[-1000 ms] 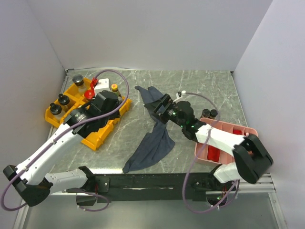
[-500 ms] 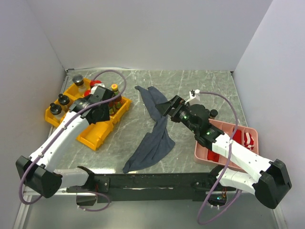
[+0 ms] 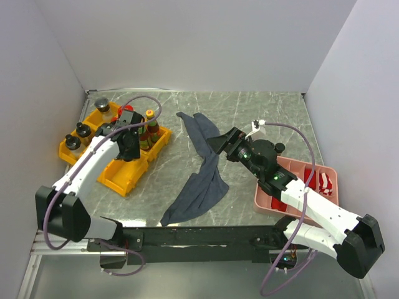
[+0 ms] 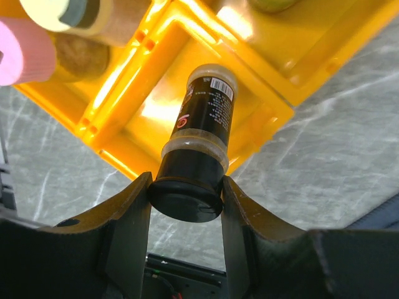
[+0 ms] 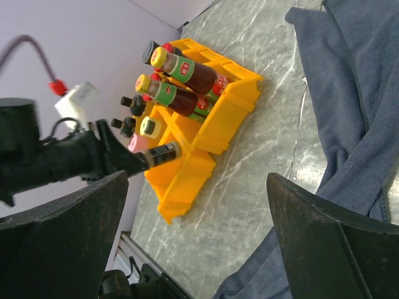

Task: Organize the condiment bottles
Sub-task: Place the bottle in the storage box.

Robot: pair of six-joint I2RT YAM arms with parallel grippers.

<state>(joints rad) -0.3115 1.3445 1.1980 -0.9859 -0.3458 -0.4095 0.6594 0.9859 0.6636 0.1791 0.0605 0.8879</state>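
My left gripper [image 4: 186, 190] is shut on the black cap of a small dark bottle [image 4: 202, 115], holding it over an empty compartment of the yellow tray [image 4: 268, 68]. In the top view this gripper [image 3: 128, 147] hangs over the tray [image 3: 124, 177]. The tray holds two slim sauce bottles [image 5: 187, 71], tiny black-capped bottles [image 3: 83, 131], a silver-capped shaker [image 3: 101, 104], a yellow-capped shaker [image 5: 148, 127] and a pink-capped one [image 4: 25, 53]. My right gripper [image 3: 219, 144] is open and empty above the grey-blue cloth [image 3: 202, 177]. One black-capped bottle [image 3: 280, 147] stands by the pink tray [image 3: 293, 167].
The pink tray at the right holds red packets [image 3: 322, 180]. The cloth lies spread across the middle of the table, from the back to the near edge. White walls close in the left, back and right sides. The right arm stretches over the pink tray.
My left gripper has moved a little nearer over the yellow tray as the arm swung left. My right arm has drawn back a little and risen, its gripper shifting slightly right over the cloth.
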